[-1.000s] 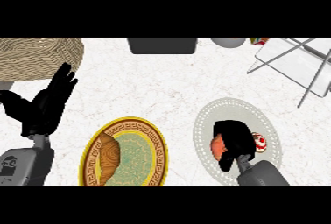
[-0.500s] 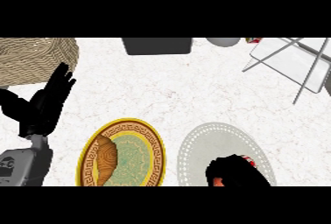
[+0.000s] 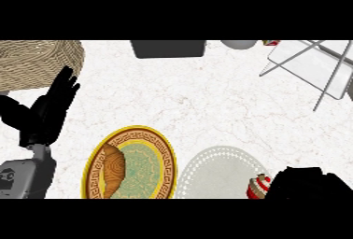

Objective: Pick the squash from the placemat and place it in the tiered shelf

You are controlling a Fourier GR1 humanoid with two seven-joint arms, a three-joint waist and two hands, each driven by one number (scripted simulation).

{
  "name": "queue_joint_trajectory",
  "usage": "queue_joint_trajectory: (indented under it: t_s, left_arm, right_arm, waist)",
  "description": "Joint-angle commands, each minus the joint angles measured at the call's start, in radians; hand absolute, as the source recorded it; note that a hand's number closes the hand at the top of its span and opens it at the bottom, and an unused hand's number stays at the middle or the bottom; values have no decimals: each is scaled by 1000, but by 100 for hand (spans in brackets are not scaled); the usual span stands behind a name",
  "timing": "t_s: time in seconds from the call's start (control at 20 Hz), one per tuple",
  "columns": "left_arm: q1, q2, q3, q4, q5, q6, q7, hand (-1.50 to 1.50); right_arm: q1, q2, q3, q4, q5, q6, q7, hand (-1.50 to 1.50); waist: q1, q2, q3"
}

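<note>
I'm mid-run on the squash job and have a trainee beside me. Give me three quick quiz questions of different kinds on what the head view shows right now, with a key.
1. True or false: the squash already lies in the tiered shelf.
2. Multiple choice: what lies on the yellow patterned plate? A) a croissant B) a banana C) nothing
3. Fill in: the left hand rests with straight fingers just below the woven ____.

Key
1. False. It is in the right hand, hidden by it, far from the shelf at the upper right.
2. A, the croissant on the plate's left half.
3. basket.
</note>
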Motion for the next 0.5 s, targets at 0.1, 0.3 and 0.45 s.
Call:
queue_joint_trajectory:
  t_s: [0.1,0.3,0.45]
  left_arm:
    - [3,-30,-36,-22,-29,13,-4,0]
    - [-28,-15,-15,-41,1,-4,49,0]
    - [18,-22,-14,2,-16,-24,-42,0]
  right_arm:
    - [-76,-63,-369,-128,-360,92,163,150]
    - [-238,-123,-521,-3,-431,104,259,150]
    - [-280,-209,-668,40,-563,168,310,150]
  waist:
    - [22,6,-1]
    - [36,6,-1]
    - [28,5,-1]
